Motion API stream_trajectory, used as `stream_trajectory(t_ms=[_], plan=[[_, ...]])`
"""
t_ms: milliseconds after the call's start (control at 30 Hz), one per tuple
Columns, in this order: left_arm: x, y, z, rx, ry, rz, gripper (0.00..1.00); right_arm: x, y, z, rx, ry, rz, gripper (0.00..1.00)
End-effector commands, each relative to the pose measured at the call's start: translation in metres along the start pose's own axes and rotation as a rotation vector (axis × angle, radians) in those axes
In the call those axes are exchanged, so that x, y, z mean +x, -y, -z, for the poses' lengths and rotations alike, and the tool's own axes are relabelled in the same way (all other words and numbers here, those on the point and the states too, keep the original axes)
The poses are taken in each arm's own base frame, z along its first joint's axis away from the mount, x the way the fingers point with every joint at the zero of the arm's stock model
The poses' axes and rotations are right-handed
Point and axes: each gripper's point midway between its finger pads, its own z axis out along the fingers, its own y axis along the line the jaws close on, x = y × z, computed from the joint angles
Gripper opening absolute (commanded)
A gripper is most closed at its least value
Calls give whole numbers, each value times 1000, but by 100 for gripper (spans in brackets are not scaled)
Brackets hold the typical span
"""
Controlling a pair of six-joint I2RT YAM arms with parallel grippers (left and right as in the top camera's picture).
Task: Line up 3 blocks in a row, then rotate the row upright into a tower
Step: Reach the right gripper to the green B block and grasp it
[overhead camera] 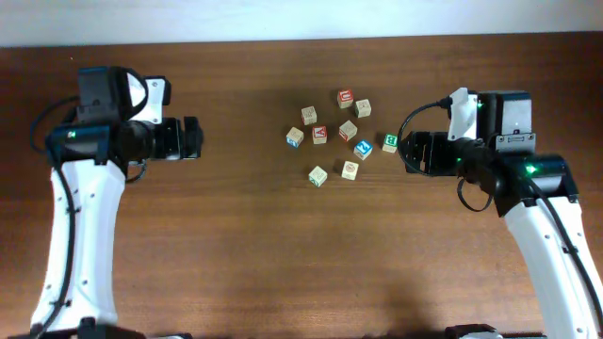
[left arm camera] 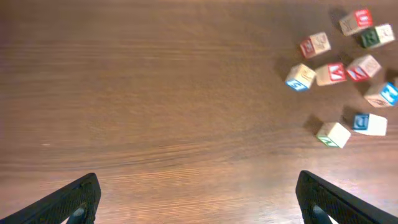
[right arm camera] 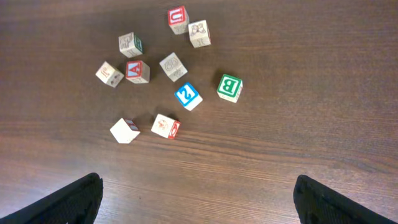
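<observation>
Dark table (overhead camera: 236, 235): the right wrist view reads the green B block (right arm camera: 229, 87); left gripper (left arm camera: 198, 186), right gripper (right arm camera: 198, 186) gape empty.

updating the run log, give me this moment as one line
phase: pre-grasp | left gripper: open, empty, apart from blocks | right gripper: open, empty, near green B block | blocks: clustered, none held

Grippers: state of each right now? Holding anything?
Left gripper: open, holding nothing.
Right gripper: open, holding nothing.
</observation>
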Motion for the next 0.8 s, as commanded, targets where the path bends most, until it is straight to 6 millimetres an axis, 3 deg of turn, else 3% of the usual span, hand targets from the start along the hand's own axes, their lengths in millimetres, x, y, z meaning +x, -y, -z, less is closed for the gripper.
stream_trajectory(t_ms=[0, 100, 167, 233, 433, 567, 667, 767], plan=[[-5, 10, -5, 71, 0, 6, 99, -7, -3, -1, -4, -5, 22, 98], [-10, 6, -5, 51, 19, 2, 99, -27, 2, -11, 31, -81, -15, 99], [-10, 5, -5, 44, 18, 2, 99, -47, 4, -30, 38, -123, -76, 93], [-10, 5, -5, 44, 18, 2, 99, -53, 9, -55, 45, -146, -136, 91], [-9, -3, -5, -1, 15, 14, 99, -22, 24, -149, 79, -299, -227, 77], [-7, -12, -9, -51, 5, 138, 99, -1, 37, -204, 237, -323, -234, 73], [-7, -13, -12, -51, -2, 139, 99, 11, 44, -226, 280, -338, -216, 62], [-7, -13, -13, -50, -3, 139, 99, 17, 47, -233, 289, -355, -217, 47]])
